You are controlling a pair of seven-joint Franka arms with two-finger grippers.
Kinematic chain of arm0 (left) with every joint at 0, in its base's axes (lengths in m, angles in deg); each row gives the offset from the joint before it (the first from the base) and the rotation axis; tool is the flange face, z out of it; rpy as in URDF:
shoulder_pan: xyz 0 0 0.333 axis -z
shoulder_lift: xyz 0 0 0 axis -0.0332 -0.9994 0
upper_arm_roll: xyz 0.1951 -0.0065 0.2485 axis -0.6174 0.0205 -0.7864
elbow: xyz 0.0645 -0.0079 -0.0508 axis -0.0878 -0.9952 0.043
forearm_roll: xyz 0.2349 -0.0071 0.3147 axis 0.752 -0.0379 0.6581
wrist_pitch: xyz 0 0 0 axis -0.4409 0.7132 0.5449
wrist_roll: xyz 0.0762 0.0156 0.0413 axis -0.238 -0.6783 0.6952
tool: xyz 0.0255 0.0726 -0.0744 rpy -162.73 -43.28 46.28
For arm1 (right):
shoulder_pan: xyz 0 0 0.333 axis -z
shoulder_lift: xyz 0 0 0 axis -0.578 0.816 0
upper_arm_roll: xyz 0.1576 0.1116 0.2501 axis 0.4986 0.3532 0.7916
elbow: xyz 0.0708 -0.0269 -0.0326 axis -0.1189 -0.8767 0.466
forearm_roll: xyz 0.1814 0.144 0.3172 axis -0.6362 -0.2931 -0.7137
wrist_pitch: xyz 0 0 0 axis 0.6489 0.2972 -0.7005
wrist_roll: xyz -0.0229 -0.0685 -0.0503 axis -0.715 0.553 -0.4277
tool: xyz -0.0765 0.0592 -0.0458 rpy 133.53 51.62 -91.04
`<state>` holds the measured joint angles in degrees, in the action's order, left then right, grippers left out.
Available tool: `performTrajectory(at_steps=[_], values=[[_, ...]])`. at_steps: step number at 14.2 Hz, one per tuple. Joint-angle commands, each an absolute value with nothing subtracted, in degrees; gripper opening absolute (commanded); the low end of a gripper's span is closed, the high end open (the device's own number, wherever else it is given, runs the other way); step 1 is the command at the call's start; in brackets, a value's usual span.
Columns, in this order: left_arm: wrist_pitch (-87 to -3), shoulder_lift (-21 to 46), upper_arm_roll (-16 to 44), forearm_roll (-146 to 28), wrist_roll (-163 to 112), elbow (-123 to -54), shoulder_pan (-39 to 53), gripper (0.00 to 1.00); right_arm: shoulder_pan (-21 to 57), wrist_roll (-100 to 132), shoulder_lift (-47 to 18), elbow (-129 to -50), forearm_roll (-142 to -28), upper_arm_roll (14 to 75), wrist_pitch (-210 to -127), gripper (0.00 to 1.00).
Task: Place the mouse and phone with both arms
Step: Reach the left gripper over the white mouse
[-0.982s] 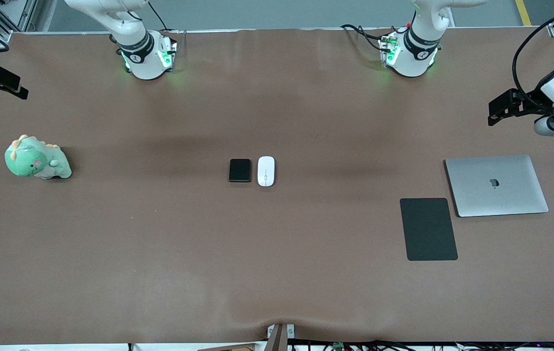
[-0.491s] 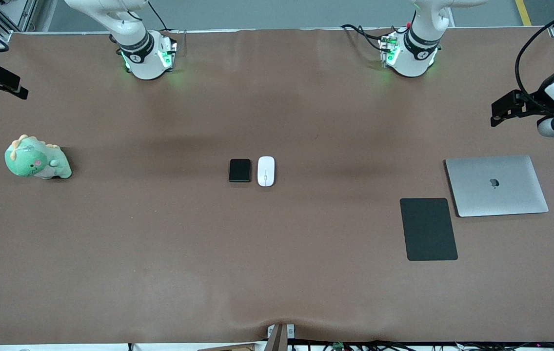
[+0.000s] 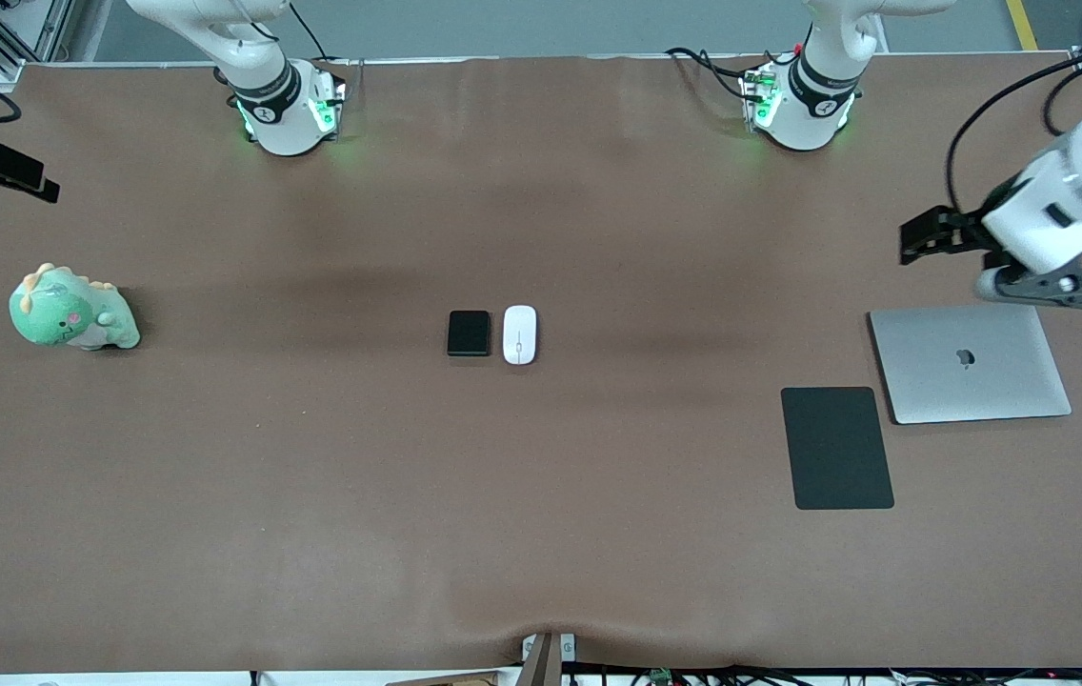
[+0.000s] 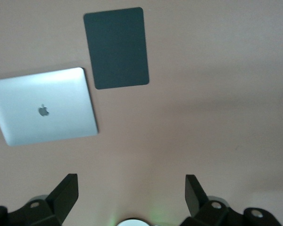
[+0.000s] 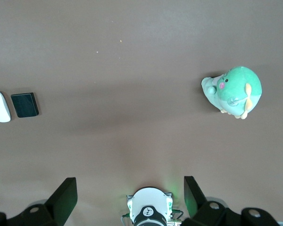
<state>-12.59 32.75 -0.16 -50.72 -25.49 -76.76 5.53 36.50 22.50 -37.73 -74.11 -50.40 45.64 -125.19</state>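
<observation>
Left gripper (image 4: 131,197) is up in the air over the tabletop (image 3: 312,495) at the left arm's end, just by the laptop's (image 3: 970,362) edge that faces the bases; fingers (image 4: 66,195) spread wide, nothing btwn them. From its wrist cam I see the closed silver laptop w/ the black mouse pad (image 3: 836,448) just beside it, pad nearer the front cam.

Right gripper (image 5: 129,197) is high over the table at the right arm's end, only its tip showing at the front view's edge; jaws wide apart, holding nothing. Its wrist cam looks down on the right arm's green-lit base (image 5: 150,213), the green plush dino (image 3: 72,310), and the task items.

Mouse (image 3: 519,334) and phone (image 3: 469,333) lie flat mid-table, side by side w/ a thin gap, mouse toward the left arm's end. Both well apart from either gripper.

No containers on the table that I can see.
</observation>
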Motion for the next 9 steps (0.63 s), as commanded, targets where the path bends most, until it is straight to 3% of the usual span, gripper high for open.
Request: performTrajectory(at_steps=[1,9], values=[[-12.88,31.56,-0.03,-51.39,-18.99,-76.74,9.95,1.00,38.03,21.90,-37.14,-73.62,-49.61,46.19,-124.20,1.00],[-22.08,27.61,-0.03,-51.39,-2.20,-80.15,21.11,1.00,37.51,21.98,-36.08,-73.09,-49.70,46.28,-124.73,1.00]])
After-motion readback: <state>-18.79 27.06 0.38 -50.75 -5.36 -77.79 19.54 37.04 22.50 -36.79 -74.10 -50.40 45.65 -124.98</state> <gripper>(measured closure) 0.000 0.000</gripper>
